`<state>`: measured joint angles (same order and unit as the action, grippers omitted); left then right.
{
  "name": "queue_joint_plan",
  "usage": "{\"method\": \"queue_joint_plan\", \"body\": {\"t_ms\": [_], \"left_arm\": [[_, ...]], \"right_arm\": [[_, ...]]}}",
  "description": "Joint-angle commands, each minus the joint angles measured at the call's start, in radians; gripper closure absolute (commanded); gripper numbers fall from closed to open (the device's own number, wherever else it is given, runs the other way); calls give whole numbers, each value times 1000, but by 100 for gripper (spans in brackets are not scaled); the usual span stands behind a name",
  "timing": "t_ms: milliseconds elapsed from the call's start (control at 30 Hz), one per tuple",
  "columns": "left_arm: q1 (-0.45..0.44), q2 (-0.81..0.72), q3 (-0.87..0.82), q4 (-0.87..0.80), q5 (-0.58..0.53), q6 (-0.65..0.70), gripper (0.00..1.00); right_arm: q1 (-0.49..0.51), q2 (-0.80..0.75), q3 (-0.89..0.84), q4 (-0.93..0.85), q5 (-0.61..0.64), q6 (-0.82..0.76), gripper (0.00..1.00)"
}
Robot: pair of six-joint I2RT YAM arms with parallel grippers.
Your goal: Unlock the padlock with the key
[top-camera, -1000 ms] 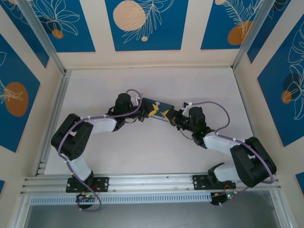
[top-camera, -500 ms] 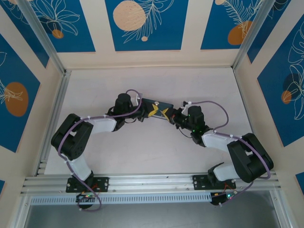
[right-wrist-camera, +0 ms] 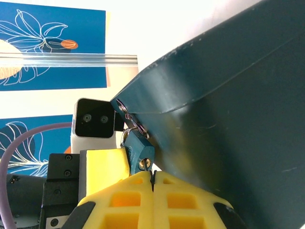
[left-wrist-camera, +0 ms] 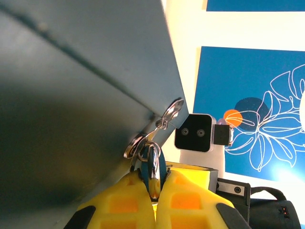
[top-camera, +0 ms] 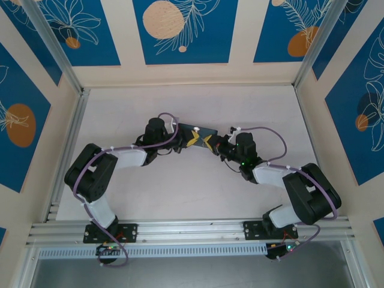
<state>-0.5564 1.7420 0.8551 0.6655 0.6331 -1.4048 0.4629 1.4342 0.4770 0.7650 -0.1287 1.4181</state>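
The padlock (right-wrist-camera: 137, 149), small and blue-bodied, hangs by its thin shackle from the hasp of a dark-blue box (right-wrist-camera: 224, 119). My left gripper (left-wrist-camera: 155, 185) is shut on the padlock (left-wrist-camera: 153, 164), seen edge-on between the yellow fingers (left-wrist-camera: 121, 200). My right gripper (right-wrist-camera: 153, 180) is shut on the key (right-wrist-camera: 152, 177), a thin dark sliver poking up from the fingertips to the keyhole on the padlock's underside. In the top view both grippers, left (top-camera: 193, 141) and right (top-camera: 209, 143), meet at the box's near side.
The box (top-camera: 201, 130) sits mid-table, tilted up between the two arms. Each wrist camera faces the other across the lock. Purple cables loop over both arms. Metal rails run along the table's left and near edges.
The right arm has shifted a little left toward the box, its elbow folding in. The left arm stays put and the box has turned slightly.
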Motion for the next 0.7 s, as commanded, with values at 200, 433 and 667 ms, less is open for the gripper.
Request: {"method": "queue_joint_plan", "body": {"t_ms": [200, 433, 667], "left_arm": [[-20, -44, -1, 83, 50, 2, 100], [-29, -42, 2, 88, 48, -3, 100], [-35, -34, 4, 92, 50, -3, 100]], "right_arm": [[23, 54, -23, 21, 112, 119, 100], [26, 79, -9, 61, 68, 50, 100], [26, 223, 21, 303, -50, 55, 100]]}}
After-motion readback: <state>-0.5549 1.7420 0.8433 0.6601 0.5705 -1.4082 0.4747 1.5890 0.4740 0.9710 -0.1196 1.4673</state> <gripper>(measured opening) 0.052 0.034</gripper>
